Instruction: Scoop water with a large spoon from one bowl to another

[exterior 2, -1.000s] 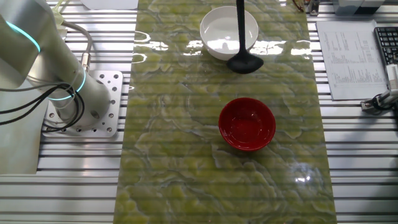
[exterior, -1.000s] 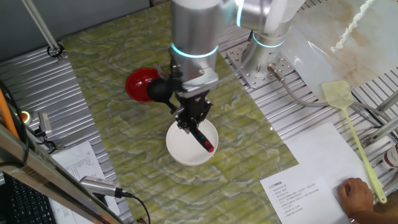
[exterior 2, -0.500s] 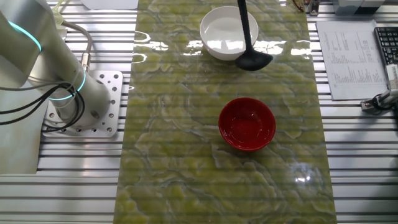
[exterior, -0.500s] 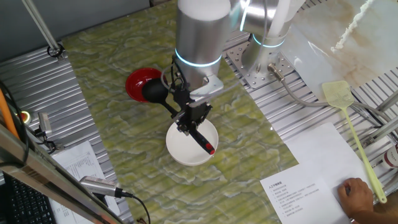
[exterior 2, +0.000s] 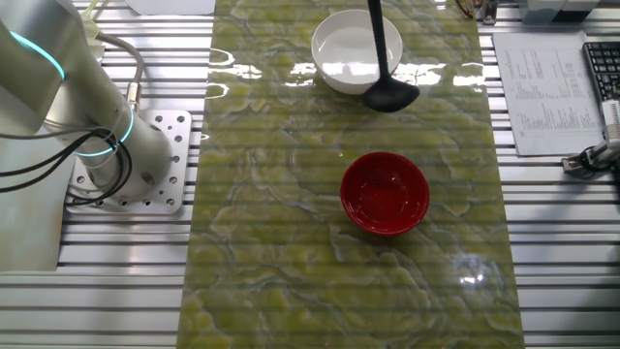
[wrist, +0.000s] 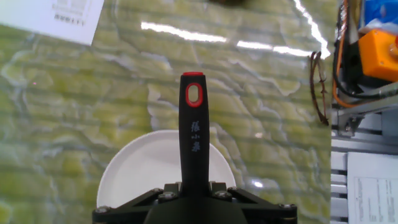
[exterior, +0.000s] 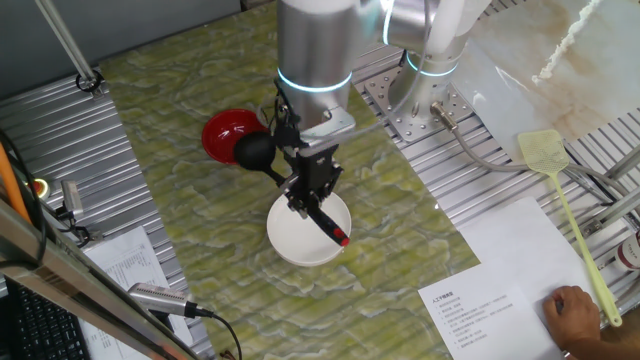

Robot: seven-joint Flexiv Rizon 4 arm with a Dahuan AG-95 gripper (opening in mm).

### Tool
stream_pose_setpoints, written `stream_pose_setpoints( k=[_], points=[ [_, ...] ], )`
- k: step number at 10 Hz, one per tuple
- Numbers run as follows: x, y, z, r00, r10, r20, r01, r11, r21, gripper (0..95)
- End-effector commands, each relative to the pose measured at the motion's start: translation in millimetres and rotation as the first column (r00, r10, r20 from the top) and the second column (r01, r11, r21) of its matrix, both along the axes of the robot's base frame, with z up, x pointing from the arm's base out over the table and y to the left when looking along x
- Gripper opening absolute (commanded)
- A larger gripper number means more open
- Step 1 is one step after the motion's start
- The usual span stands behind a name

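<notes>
One fixed view: the arm stands over the counter, which is covered w/ a green-yellow marbled sheet; the gripper hangs above the white bowl w/ its jaws closed on the handle of the large spoon; the handle runs slantwise through the jaws, the red tip sticking out below them over the white bowl, the round black head out on the other side, raised and next to the red bowl; can't tell if there's water in the head; a yellow-green fly swatter lies off the sheet on the metal rails, a sheet of paper near it, and a person's hand rests at the paper's corner

The other fixed view: gripper itself out of frame; the spoon's handle comes down from the top edge across the white bowl, its head just past the bowl's rim, between the white bowl and the red bowl, nearer the white one; red bowl well apart from the head; arm base bolted to the rails beside the sheet

Hand view: handle rises straight up the middle from between the jaws, gripped at the frame's bottom; red-ringed hanging hole near the tip, white lettering below it; white bowl lies beneath and behind the handle; spoon's head not visible here
</notes>
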State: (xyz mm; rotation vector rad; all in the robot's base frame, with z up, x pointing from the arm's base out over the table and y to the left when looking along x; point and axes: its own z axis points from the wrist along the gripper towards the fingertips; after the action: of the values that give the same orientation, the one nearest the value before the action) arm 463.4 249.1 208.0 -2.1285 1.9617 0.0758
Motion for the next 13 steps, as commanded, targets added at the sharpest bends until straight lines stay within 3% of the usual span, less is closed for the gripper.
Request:
stream_pose_setpoints(
  k=[1,5,13],
  points=[
    [-0.2,18.9,0.1,0.999,-0.037,-0.007,0.037,0.999,-0.005,0.0],
    [-3.9,51.8,5.2,0.997,-0.074,-0.02,0.074,0.997,0.03,0.0],
    [-12.5,82.0,-4.6,0.992,-0.115,-0.049,0.12,0.986,0.113,0.0]
  ],
)
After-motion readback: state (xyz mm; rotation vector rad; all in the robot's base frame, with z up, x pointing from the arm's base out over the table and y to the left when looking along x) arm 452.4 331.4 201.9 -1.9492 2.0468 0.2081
